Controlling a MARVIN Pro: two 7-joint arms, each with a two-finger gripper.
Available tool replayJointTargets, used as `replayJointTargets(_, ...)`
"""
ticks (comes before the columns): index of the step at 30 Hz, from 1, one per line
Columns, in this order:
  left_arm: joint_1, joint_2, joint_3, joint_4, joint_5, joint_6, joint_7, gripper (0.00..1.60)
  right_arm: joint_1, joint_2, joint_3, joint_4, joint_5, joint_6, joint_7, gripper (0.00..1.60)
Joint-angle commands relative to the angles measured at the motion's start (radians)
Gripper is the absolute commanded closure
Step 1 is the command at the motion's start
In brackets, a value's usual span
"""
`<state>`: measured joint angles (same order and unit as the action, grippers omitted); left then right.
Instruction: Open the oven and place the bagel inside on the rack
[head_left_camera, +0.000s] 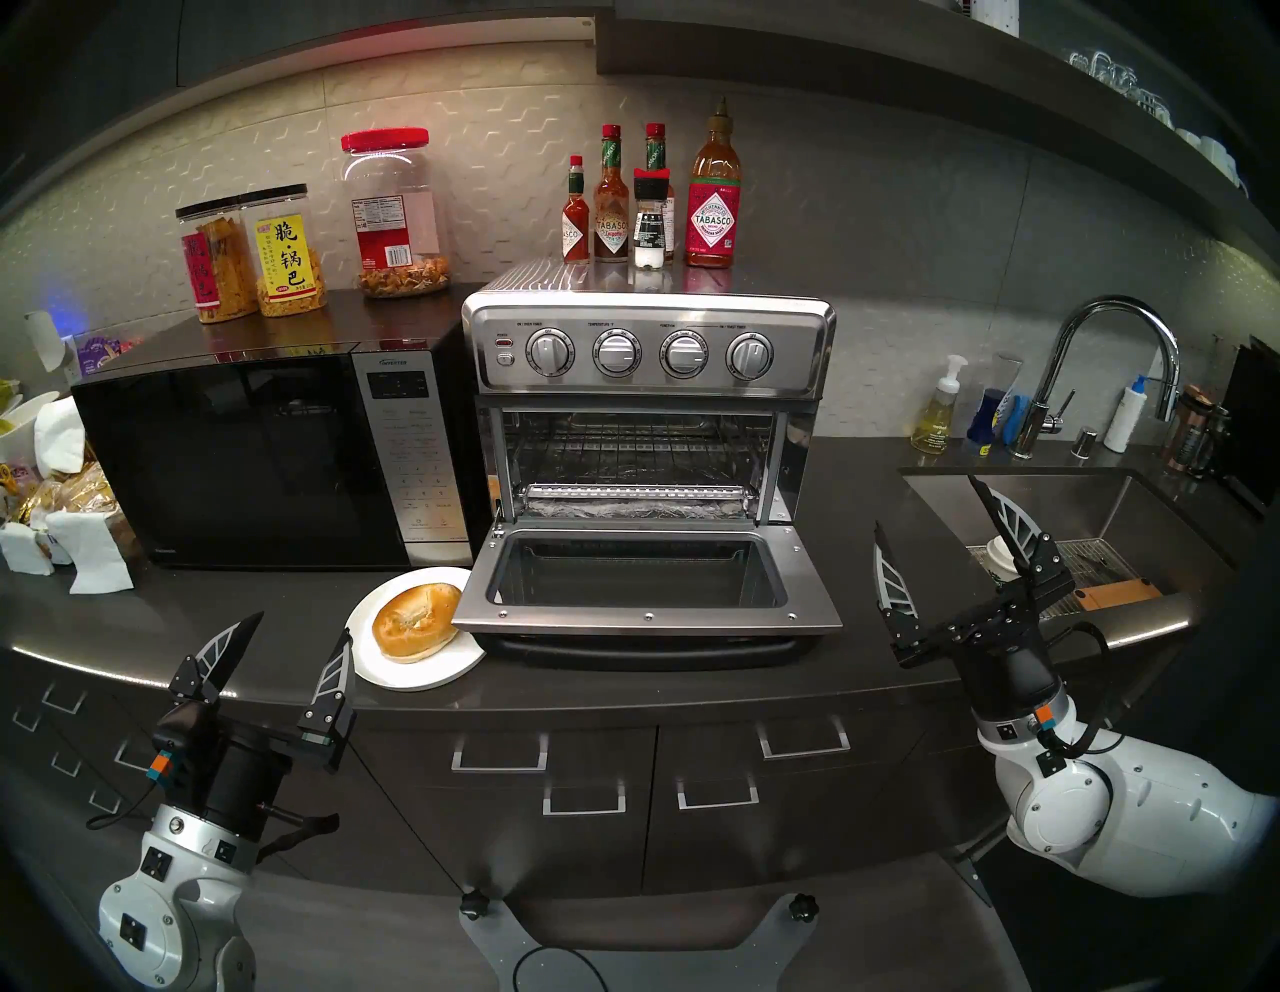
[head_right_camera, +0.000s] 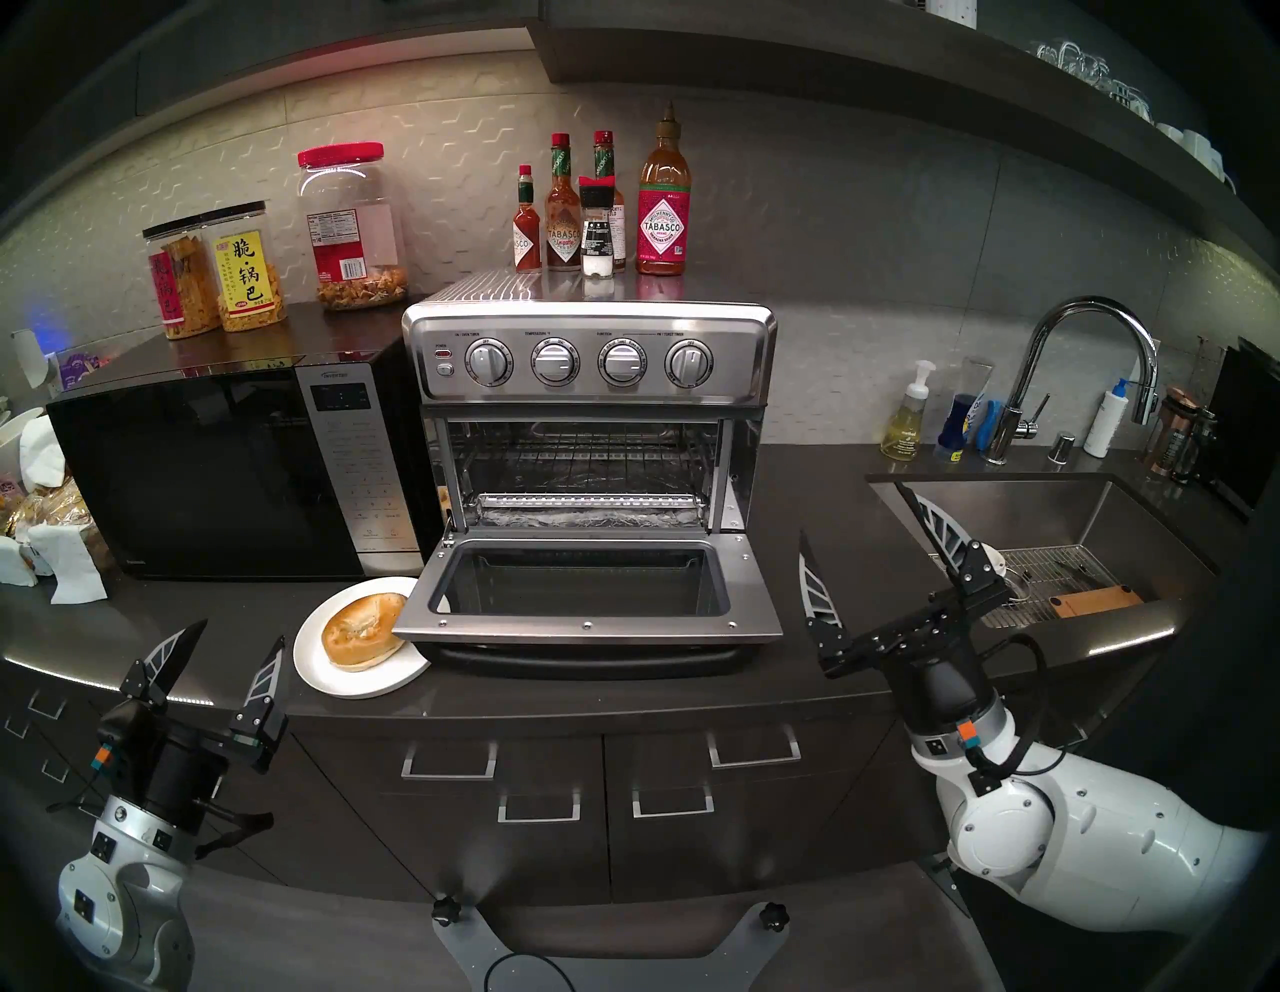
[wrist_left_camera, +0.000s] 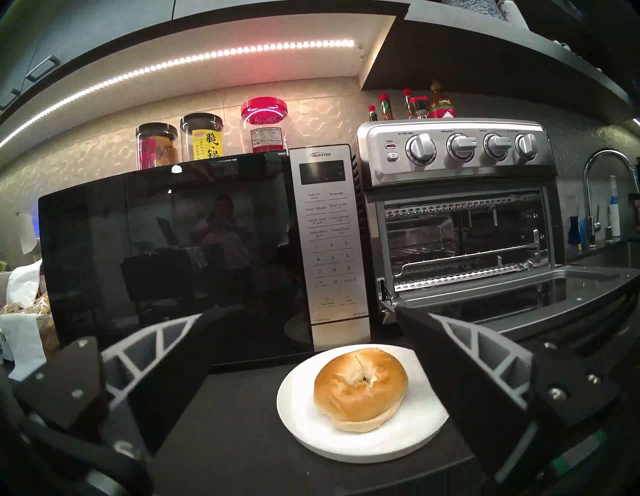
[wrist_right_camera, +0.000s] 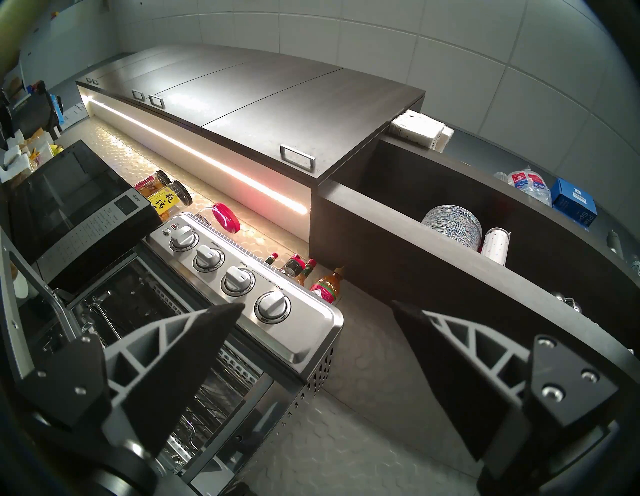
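So the oven (head_left_camera: 647, 360) sits on the counter (head_left_camera: 866, 644) with the microwave (head_left_camera: 228, 457) right beside it on the left and the sink (head_left_camera: 1080, 512) off to the right. Its door (head_left_camera: 647, 582) is dropped flat toward the front, the rack (head_left_camera: 637, 450) inside. The bagel (head_left_camera: 415, 621) is on a plate (head_left_camera: 388, 668) at the door's front-left corner, the plate's edge tucked under it. Sauce bottles (head_left_camera: 713, 187) stand on top of the oven, jars (head_left_camera: 284, 249) on the microwave.

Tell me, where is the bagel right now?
The bagel sits on a white plate on the counter, in front of the microwave and just left of the oven's open door in the head view.
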<state>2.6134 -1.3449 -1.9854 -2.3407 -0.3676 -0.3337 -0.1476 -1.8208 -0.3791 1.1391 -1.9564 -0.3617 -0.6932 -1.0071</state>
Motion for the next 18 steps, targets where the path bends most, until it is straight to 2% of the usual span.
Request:
replayJointTargets(1, 0.104, -0.012, -0.039, -0.036, -0.072, 0.007, -0.041, 0.00, 0.006, 0.000, 0.007, -0.013, 0.001, 0.000, -0.005, 0.00)
replayJointTargets(4, 0.118, -0.030, -0.048, -0.056, -0.092, 0.039, -0.033, 0.00, 0.006, 0.000, 0.007, -0.013, 0.001, 0.000, -0.005, 0.00)
replayJointTargets(14, 0.122, -0.039, -0.058, -0.062, -0.108, 0.053, -0.049, 0.00, 0.005, 0.000, 0.007, -0.013, 0.001, 0.000, -0.005, 0.00)
replayJointTargets(18, 0.116, -0.022, -0.097, -0.077, -0.132, 0.065, -0.071, 0.00, 0.006, 0.000, 0.007, -0.013, 0.001, 0.000, -0.005, 0.00)
